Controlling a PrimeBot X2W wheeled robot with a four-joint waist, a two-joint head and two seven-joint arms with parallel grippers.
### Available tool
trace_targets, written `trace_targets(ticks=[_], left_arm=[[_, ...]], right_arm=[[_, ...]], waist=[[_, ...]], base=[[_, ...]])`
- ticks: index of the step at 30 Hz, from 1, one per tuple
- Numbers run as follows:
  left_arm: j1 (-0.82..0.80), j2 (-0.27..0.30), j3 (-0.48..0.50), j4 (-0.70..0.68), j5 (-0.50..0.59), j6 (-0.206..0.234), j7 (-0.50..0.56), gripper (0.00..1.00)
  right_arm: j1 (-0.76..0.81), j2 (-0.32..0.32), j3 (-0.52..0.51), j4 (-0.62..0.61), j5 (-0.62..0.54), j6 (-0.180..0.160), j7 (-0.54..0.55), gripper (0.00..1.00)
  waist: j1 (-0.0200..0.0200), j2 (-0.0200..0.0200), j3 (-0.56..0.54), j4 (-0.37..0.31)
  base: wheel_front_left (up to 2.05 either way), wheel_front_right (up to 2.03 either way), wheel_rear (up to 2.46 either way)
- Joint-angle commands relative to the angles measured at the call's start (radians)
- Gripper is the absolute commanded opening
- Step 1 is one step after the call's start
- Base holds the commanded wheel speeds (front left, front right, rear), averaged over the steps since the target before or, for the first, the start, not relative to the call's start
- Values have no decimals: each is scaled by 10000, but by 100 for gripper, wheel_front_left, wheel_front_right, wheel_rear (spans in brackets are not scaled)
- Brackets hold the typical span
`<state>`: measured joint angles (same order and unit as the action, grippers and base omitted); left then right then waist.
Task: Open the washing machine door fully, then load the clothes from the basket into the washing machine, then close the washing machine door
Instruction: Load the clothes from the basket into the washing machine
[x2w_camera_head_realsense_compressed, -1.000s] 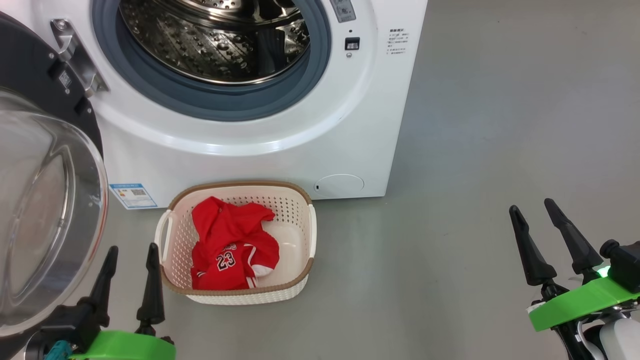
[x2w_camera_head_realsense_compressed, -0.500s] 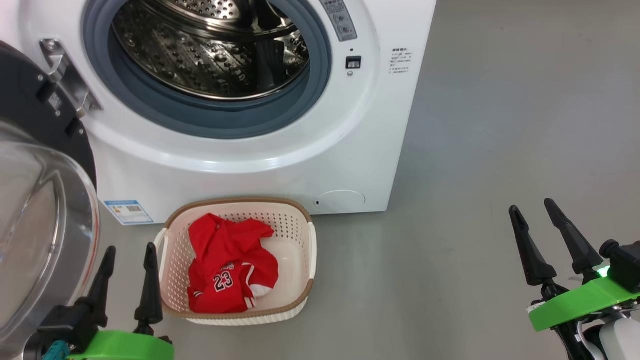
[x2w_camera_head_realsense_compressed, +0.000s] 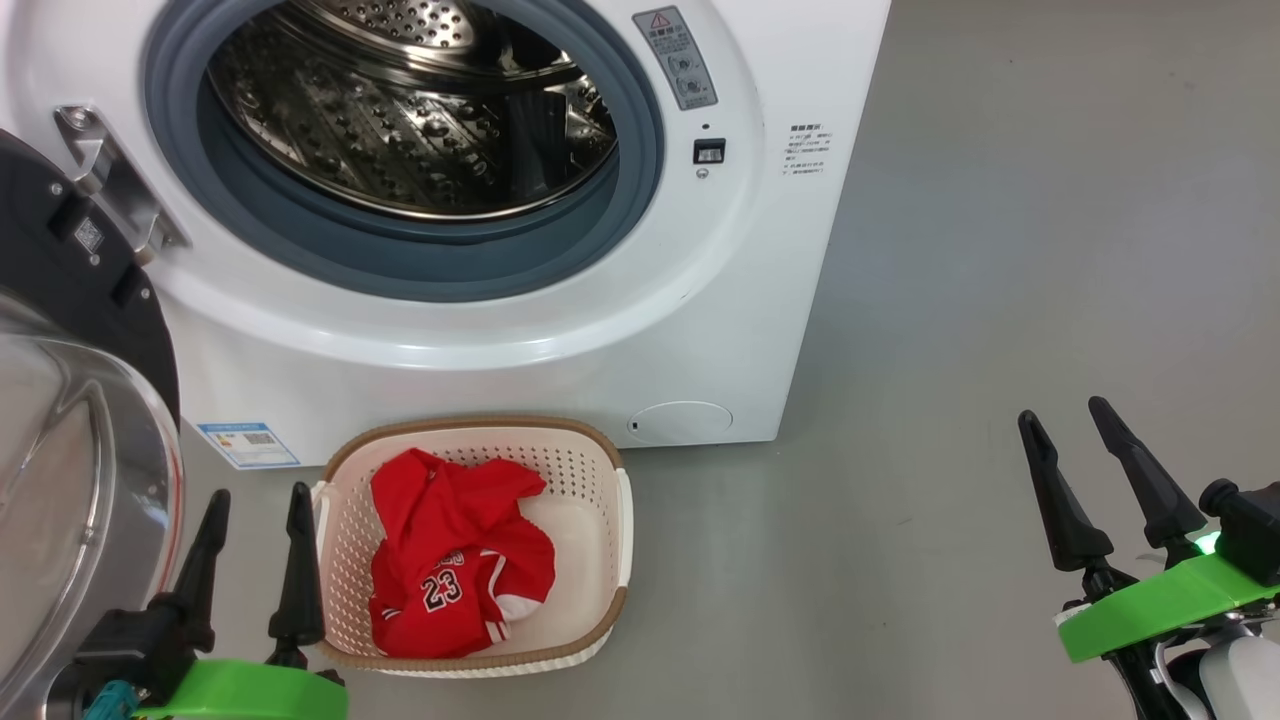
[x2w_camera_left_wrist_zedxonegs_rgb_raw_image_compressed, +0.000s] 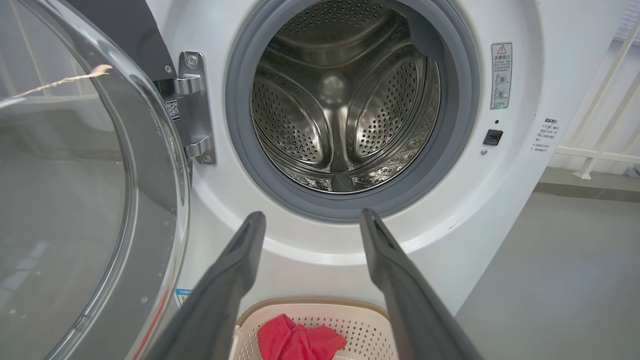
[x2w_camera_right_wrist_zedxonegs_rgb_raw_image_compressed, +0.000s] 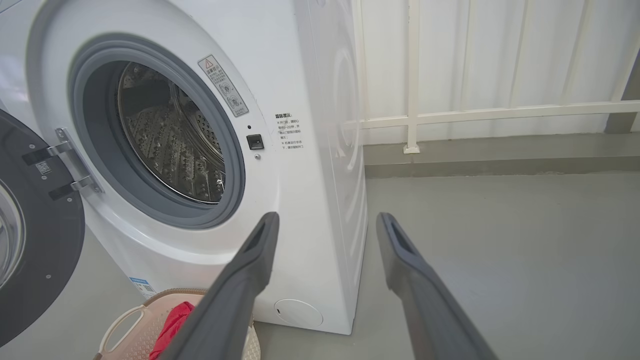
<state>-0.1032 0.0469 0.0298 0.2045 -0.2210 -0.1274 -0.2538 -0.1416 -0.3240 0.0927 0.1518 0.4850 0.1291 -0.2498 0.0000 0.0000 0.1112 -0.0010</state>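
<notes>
The white washing machine (x2w_camera_head_realsense_compressed: 500, 330) stands ahead with its steel drum (x2w_camera_head_realsense_compressed: 410, 100) exposed. Its door (x2w_camera_head_realsense_compressed: 60, 450) is swung out to the left, glass bowl toward me; the left wrist view has the same door (x2w_camera_left_wrist_zedxonegs_rgb_raw_image_compressed: 75, 190) at its left. On the floor before the machine sits the cream basket (x2w_camera_head_realsense_compressed: 585, 620) with red clothes (x2w_camera_head_realsense_compressed: 450, 550) inside, a jersey numbered 23 on top. My left gripper (x2w_camera_head_realsense_compressed: 255, 505) is open, just left of the basket beside the door glass. My right gripper (x2w_camera_head_realsense_compressed: 1065, 420) is open over bare floor, far right of the basket.
Grey floor (x2w_camera_head_realsense_compressed: 1000, 250) stretches to the right of the machine. A white railing and wall (x2w_camera_right_wrist_zedxonegs_rgb_raw_image_compressed: 475, 115) stand behind it in the right wrist view. A blue label (x2w_camera_head_realsense_compressed: 245, 445) marks the machine's lower left corner.
I have driven forward toward the machine, so machine and basket sit lower in the picture. Both grippers have moved forward with me and stay open.
</notes>
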Motion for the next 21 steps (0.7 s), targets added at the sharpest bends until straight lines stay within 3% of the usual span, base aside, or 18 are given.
trace_targets(ticks=[1, 21], left_arm=[[-192, 134, 349, -284, 89, -30, -80, 100], [-238, 97, 374, -271, 117, -32, -80, 100]], right_arm=[[-20, -157, 163, -260, -46, 16, -120, 100], [-55, -165, 203, -294, -54, 16, -120, 100]], waist=[[0, 0, 3, 2], [0, 0, 109, 21]], base=[[0, 0, 0], [0, 0, 0]])
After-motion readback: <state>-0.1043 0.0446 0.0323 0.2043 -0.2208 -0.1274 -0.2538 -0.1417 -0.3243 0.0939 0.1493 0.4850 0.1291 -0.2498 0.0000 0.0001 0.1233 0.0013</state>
